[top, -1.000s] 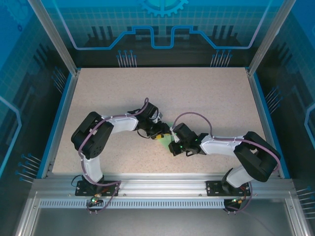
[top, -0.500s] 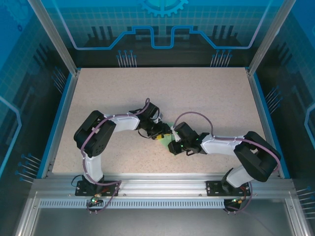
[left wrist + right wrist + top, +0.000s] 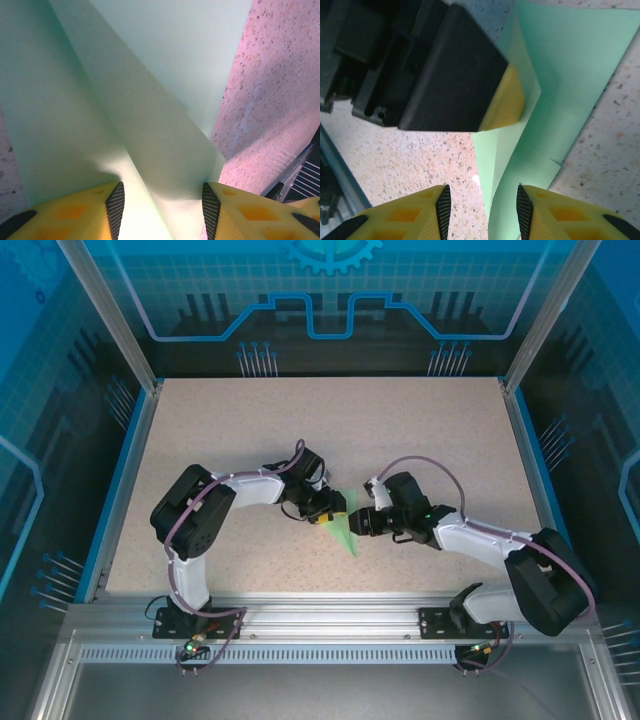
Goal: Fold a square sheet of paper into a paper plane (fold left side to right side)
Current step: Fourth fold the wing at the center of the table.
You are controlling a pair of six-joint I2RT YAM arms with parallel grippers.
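After the right gripper (image 3: pixel 480 201) opened and withdrew, the open-jawed left gripper (image 3: pixel 161 204) pinned the green paper (image 3: pixel 346 536), crease seemingly set.

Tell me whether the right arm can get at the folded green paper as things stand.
Probably yes: the right gripper hangs open at the folded paper, one edge lying below its fingertips. The left gripper sits on the paper close by, so room is tight.
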